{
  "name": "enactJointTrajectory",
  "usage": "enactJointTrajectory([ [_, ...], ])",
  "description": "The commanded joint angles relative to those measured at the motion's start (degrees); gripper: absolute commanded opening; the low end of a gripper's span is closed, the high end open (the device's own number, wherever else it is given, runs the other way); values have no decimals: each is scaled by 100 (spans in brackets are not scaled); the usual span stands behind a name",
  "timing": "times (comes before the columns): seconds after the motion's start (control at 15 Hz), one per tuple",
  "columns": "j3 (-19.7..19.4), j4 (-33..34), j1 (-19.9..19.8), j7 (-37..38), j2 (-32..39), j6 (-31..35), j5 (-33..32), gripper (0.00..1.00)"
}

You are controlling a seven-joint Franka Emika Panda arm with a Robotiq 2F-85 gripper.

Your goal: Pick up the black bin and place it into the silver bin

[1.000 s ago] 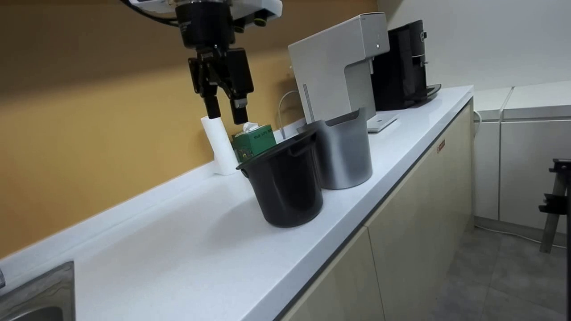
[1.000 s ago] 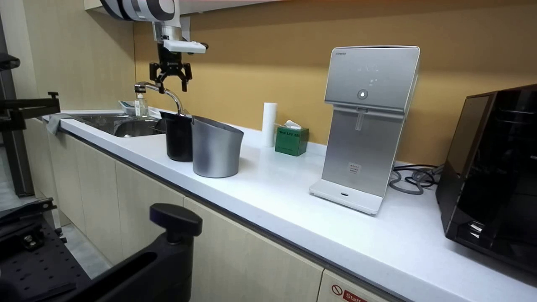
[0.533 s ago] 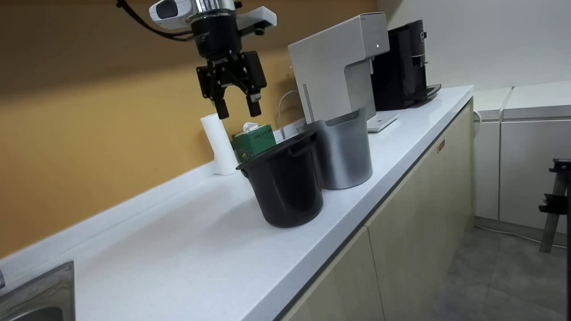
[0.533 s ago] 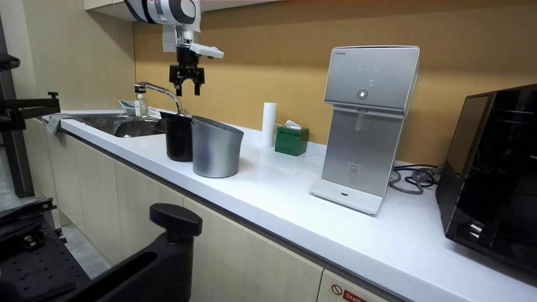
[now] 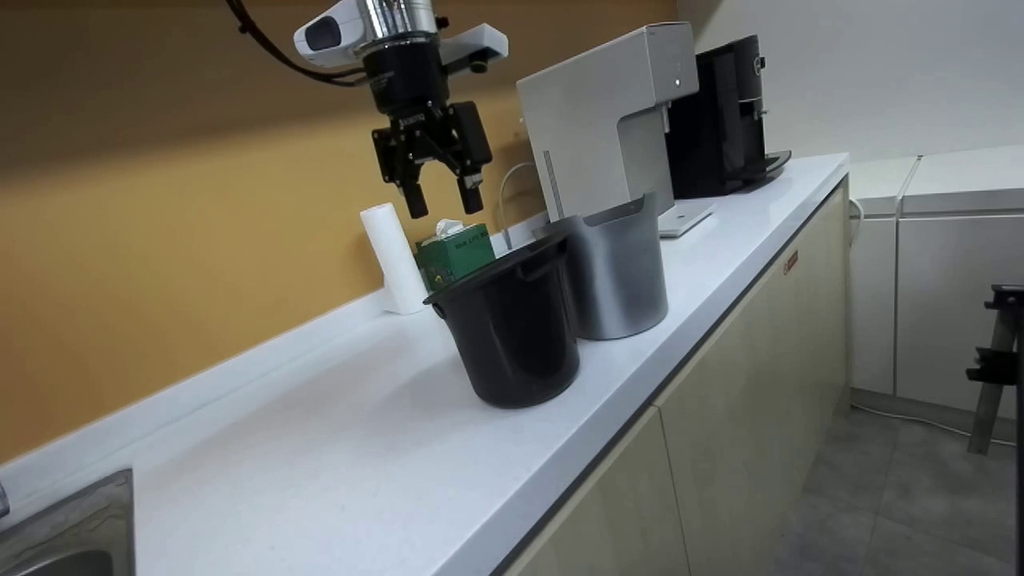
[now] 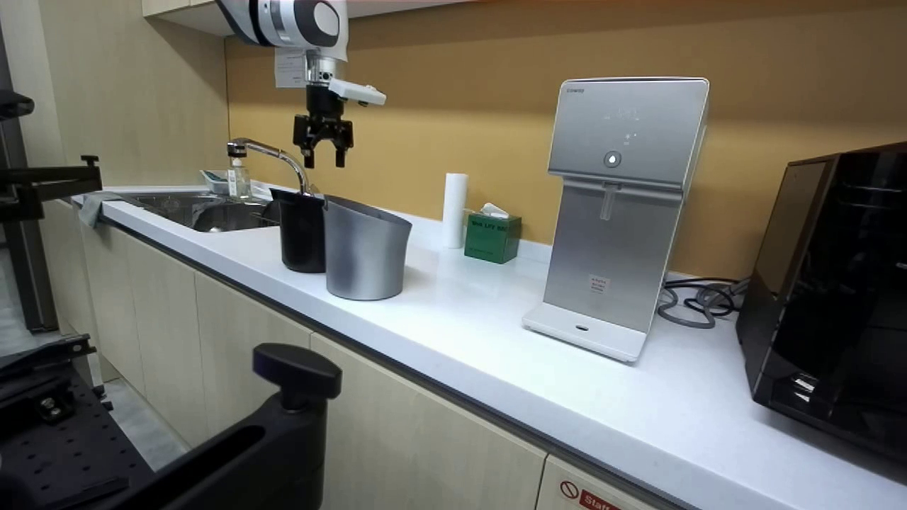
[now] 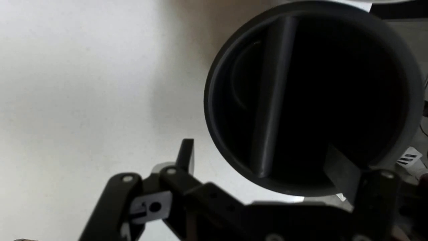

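Note:
The black bin (image 5: 512,336) stands upright on the white counter and also shows in an exterior view (image 6: 301,237). The silver bin (image 5: 620,280) stands close beside it and also shows in an exterior view (image 6: 365,255); I cannot tell whether they touch. My gripper (image 5: 444,204) is open and empty, pointing down above the black bin, also seen in an exterior view (image 6: 324,161). In the wrist view the black bin's round rim (image 7: 209,100) fills the right side, with a dark bar across its mouth. The open gripper (image 7: 260,154) shows below; its right finger overlaps the bin's mouth, its left finger is outside the rim.
A green tissue box (image 5: 456,256) and a white paper roll (image 5: 394,260) stand by the wall. A white box-shaped appliance (image 5: 592,120) and a black machine (image 5: 716,120) are farther along. A sink (image 6: 227,216) lies at the counter's other end.
My gripper has moved right in both exterior views, somewhat lower in one, and its wrist has turned. It stays open. Both bins have not moved.

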Motion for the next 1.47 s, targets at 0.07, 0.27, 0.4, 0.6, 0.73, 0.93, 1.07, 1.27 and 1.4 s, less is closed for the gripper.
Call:
enactJointTrajectory([
  [0.07, -121, -182, -216, 22, -121, 72, -89, 100],
  [0.27, -170, -334, -318, -36, -156, 36, -109, 100],
  [0.4, -177, -545, -375, -103, -289, 0, -77, 100],
  [0.6, -191, -864, -432, -187, -568, -154, -34, 100],
  [0.73, -225, -947, -447, -82, -743, -156, -1, 100],
  [0.93, -229, -797, -410, -137, -552, -138, -45, 100],
  [1.07, -189, -942, -373, -251, -672, -110, -18, 100],
  [1.27, -66, -1277, -274, -655, -845, -98, 146, 100],
  [1.4, -9, -1499, -194, -757, -963, -35, 163, 100],
])
